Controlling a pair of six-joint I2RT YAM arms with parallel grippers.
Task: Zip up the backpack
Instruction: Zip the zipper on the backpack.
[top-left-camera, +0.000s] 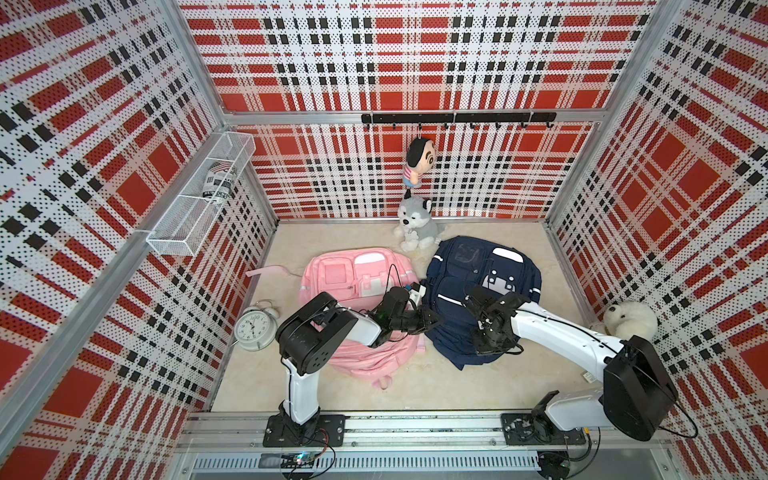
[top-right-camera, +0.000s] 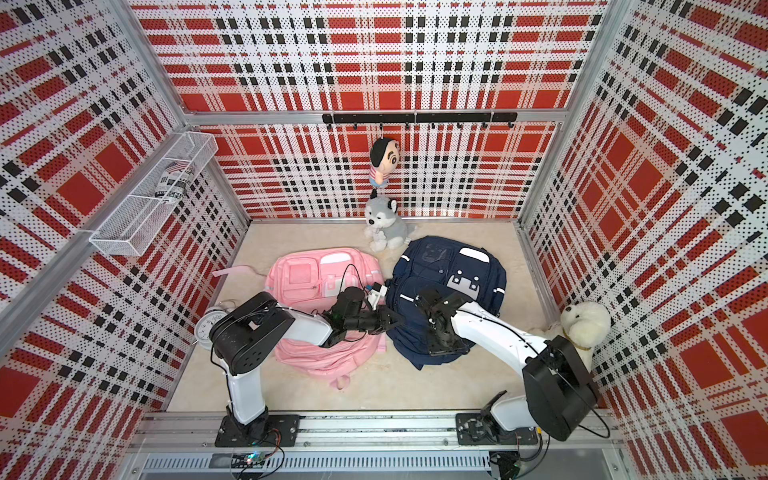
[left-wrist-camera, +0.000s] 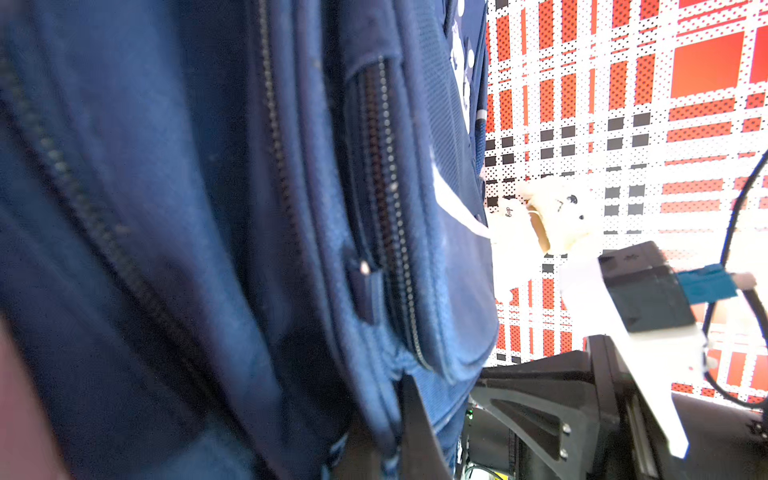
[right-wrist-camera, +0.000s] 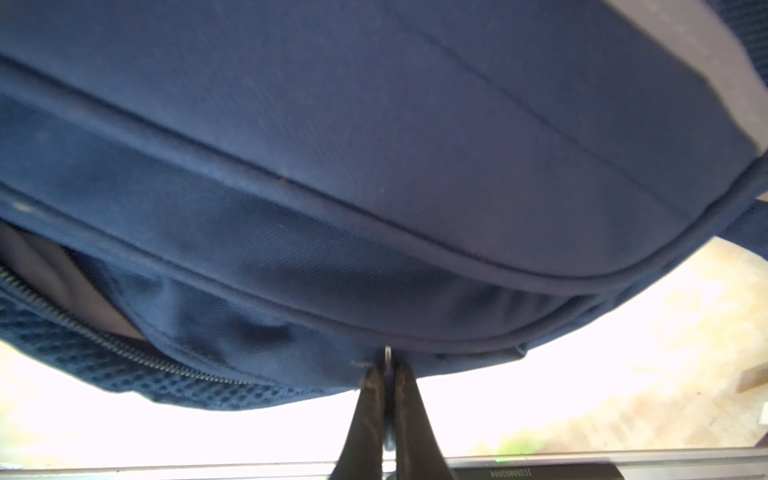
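left gripper (top-left-camera: 434, 321) reaches over pink backpack (top-left-camera: 345, 274), clenched on navy backpack (top-left-camera: 453, 286) side edge, likely anchoring the fabric. right gripper (right-wrist-camera: 386, 374) pinches zipper pull (right-wrist-camera: 387, 353) at near edge; zip gapes open beside it. Navy backpack lies flat, centre-right on cream marbled surface (top-left-camera: 415, 382), plaid perforated walls (top-left-camera: 415, 62) around.

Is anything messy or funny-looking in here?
Yes. The navy backpack has its zipper gaping open, lining showing. The clock seems to lie face up beside the pink backpack, not standing.
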